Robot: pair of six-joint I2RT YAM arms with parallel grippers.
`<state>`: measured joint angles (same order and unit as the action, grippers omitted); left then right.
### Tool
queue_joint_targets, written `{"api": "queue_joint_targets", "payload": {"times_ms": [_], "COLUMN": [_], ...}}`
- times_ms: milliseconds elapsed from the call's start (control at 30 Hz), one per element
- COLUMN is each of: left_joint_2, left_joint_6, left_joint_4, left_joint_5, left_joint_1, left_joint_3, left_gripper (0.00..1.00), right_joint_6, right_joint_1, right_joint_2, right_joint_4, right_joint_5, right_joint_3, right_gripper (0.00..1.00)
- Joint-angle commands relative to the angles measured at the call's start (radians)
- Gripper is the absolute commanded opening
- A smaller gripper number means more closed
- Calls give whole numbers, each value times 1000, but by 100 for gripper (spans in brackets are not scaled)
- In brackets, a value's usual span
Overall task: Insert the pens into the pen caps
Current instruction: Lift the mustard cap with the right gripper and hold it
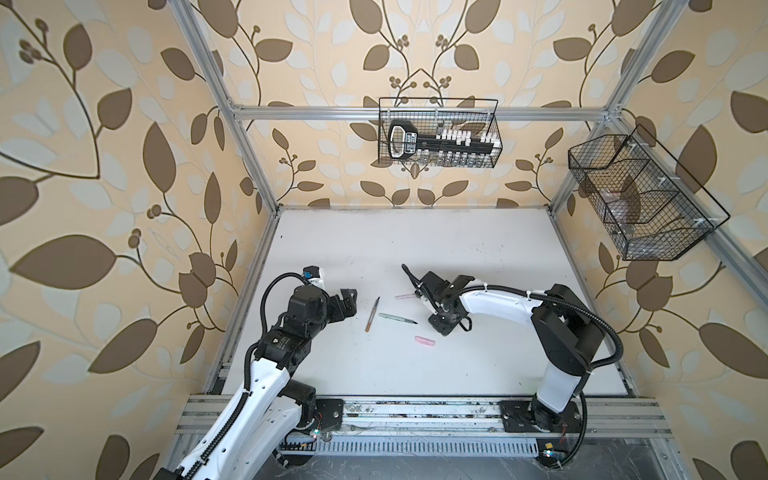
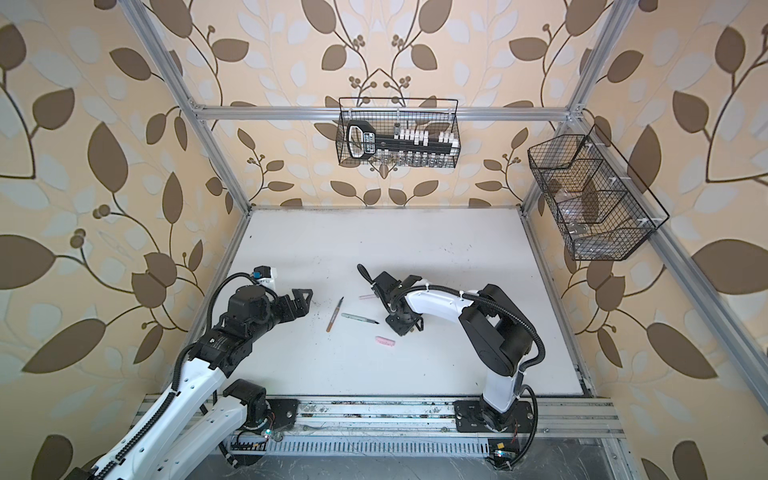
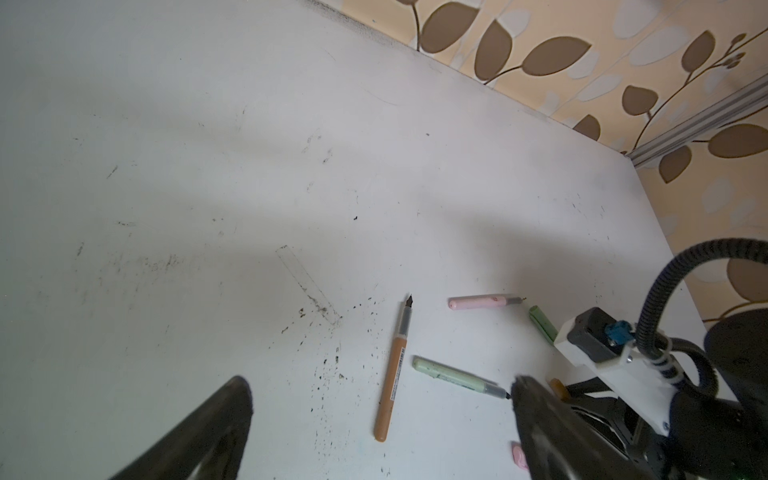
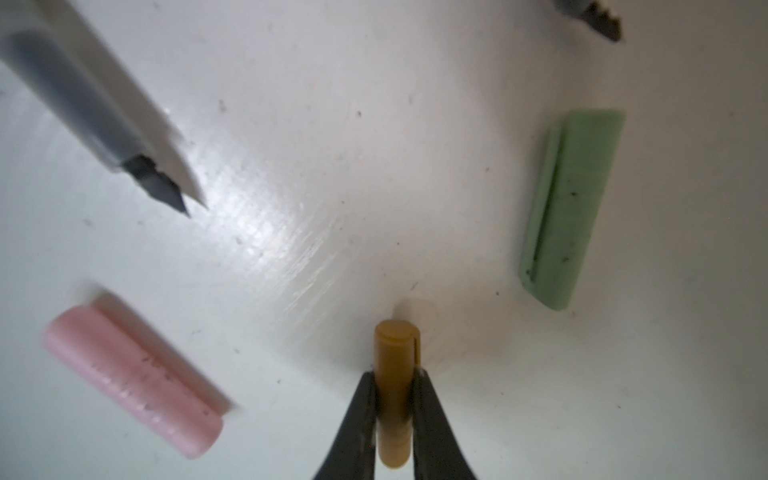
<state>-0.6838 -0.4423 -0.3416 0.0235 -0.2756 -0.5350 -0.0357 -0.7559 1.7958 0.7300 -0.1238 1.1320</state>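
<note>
right gripper (image 4: 395, 379) clamps tan cap (image 4: 394, 353) | axis across jaws, roughly level with table | left gripper (image 1: 348, 300) wide

Far half of desk (image 1: 374, 237) open. Mid-desk blocked: tan pen (image 1: 372, 314), green pen (image 1: 397, 318) and pink cap (image 1: 424, 341) lie between left end effector (image 1: 351, 301) and right arm (image 1: 498, 301). Front strip free.

We've got the left pen (image 1: 372, 314) on the table (image 1: 374, 249), the middle pen (image 1: 397, 318) at its three o'clock, a cap (image 1: 424, 341) at four.
</note>
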Motion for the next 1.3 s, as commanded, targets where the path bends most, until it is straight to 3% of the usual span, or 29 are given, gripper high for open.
{"api": "queue_joint_targets", "payload": {"times_ms": [0,100,433,633,1067,1267], "left_joint_2": [-9,-23,-36,-33,-33,-38], "left_joint_6": [18,17,22,20,19,19], "left_joint_4": [9,12,10,5,0,1], "left_joint_5": [29,36,47,47,32,34], "left_joint_1": [-2,-2,-2,-2,-2,-2], "left_joint_3": [-40,-40,-43,-45,-47,-46], "left_gripper": [99,99,99,99,99,99], "right_joint_6": [-15,-19,-30,-35,-29,8], "right_joint_1": [30,48,24,19,145,99], "right_joint_2": [-34,-25,31,6,-80,-40], "right_joint_4": [-2,3,49,40,18,25], "right_joint_5": [103,130,40,71,199,146], "right_joint_3": [-2,-2,28,34,30,33], "right_gripper": [18,20,27,31,33,32]}}
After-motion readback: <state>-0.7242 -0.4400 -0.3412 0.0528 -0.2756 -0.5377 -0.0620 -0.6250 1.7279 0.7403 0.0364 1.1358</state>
